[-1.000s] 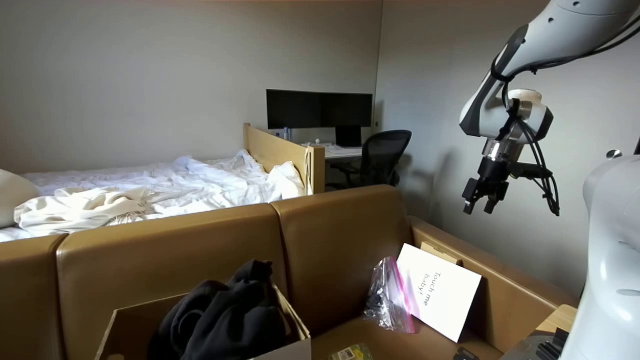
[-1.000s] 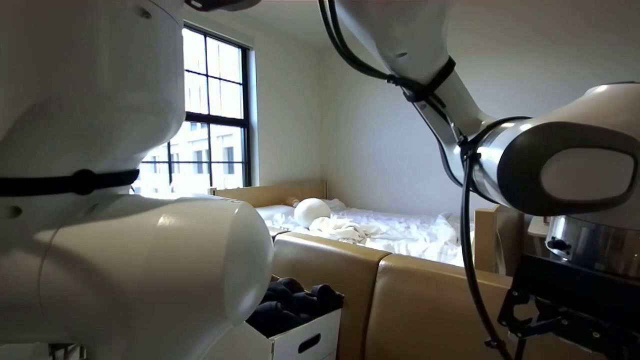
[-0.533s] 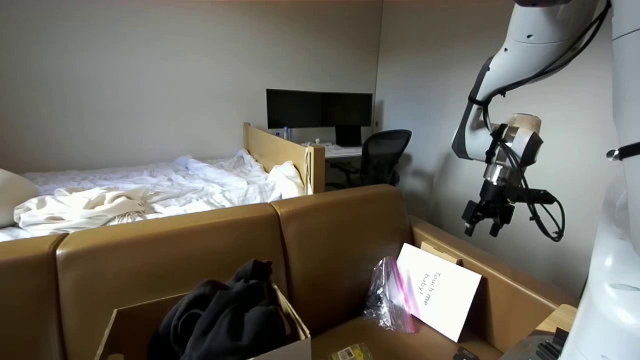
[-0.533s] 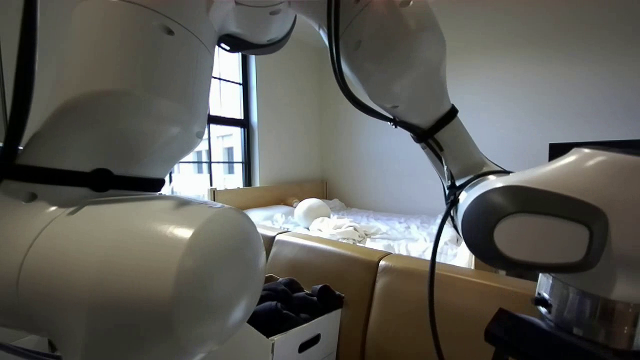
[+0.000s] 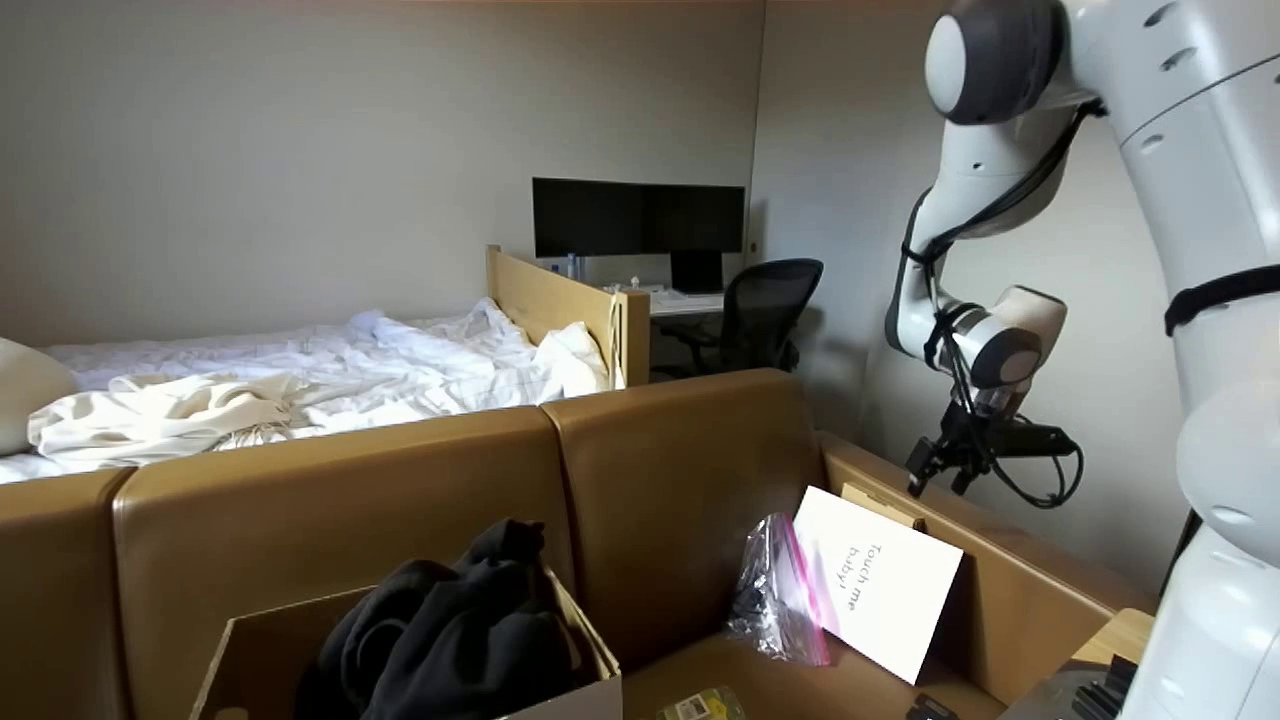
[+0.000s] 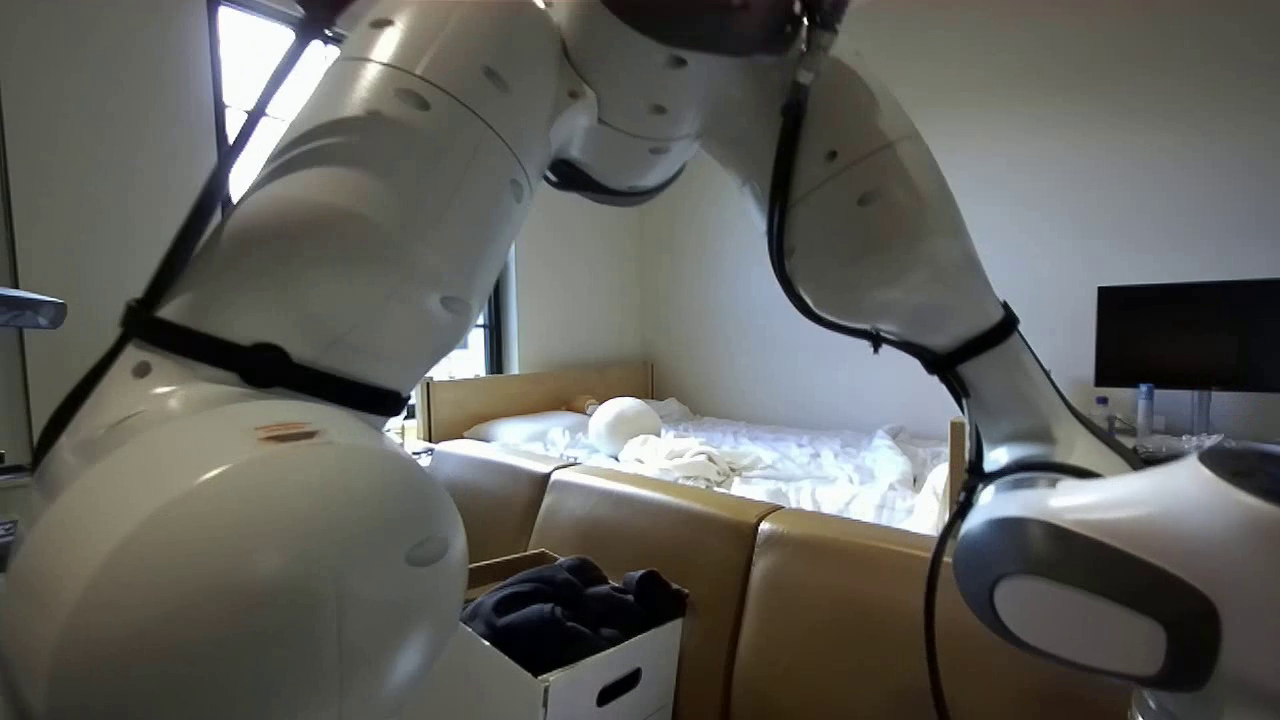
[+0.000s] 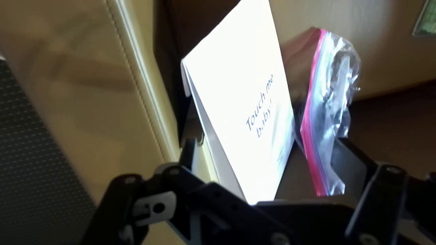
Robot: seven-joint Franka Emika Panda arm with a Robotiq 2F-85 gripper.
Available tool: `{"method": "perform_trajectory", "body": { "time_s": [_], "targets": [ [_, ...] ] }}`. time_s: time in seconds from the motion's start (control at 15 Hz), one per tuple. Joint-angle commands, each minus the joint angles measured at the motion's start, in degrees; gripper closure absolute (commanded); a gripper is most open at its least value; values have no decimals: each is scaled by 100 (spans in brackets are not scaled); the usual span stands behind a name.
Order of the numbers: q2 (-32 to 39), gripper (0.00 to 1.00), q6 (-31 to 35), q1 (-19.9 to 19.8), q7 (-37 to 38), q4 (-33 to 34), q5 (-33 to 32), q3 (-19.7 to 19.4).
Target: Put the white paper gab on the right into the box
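The white paper bag [image 5: 880, 580] with "Touch me baby!" on it leans in the sofa corner by the armrest. It also shows in the wrist view [image 7: 238, 85], below and between the fingers. My gripper [image 5: 938, 487] is over the armrest, above the bag and apart from it. In the wrist view its jaws stand wide apart with nothing between them [image 7: 267, 153]. The open box [image 5: 590, 690], holding dark cloth [image 5: 460, 640], stands on the left. The box [image 6: 610, 665] also shows in an exterior view, where the bag and gripper fingers are out of view.
A clear zip bag with a pink strip [image 5: 785, 600] lies against the paper bag's left side. A piece of cardboard [image 5: 880, 505] stands behind the paper bag. The sofa armrest [image 5: 1040, 560] and backrest [image 5: 690, 500] rise around the corner. A small yellow-green packet [image 5: 703, 705] lies on the seat.
My gripper has moved down toward the armrest and the paper bag, and turned a little. The arm's elbow has come lower and further into both exterior views. The bag and box have not moved.
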Motion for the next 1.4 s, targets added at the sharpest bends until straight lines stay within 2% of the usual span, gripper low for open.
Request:
{"method": "perform_trajectory", "body": {
  "time_s": [0.0,0.27,0.53,0.6,0.67,1.0,1.07,1.33],
  "targets": [
    [1058,0,55,-1263,-147,778,-359,1220],
    [1597,0,683,-2032,-306,1449,-678,2044],
    [1511,0,1342,-2484,-722,1572,-850,2616],
    [1560,0,1337,-2402,-971,1633,-577,2574],
    [1575,0,1382,-2457,-1040,1663,-593,2646],
    [1748,0,1019,-2457,-768,1650,-748,2506],
    [1716,0,1027,-2615,-565,1605,-1013,2648],
    [1681,0,845,-2676,-420,1462,-1148,2769]
  ]
}}
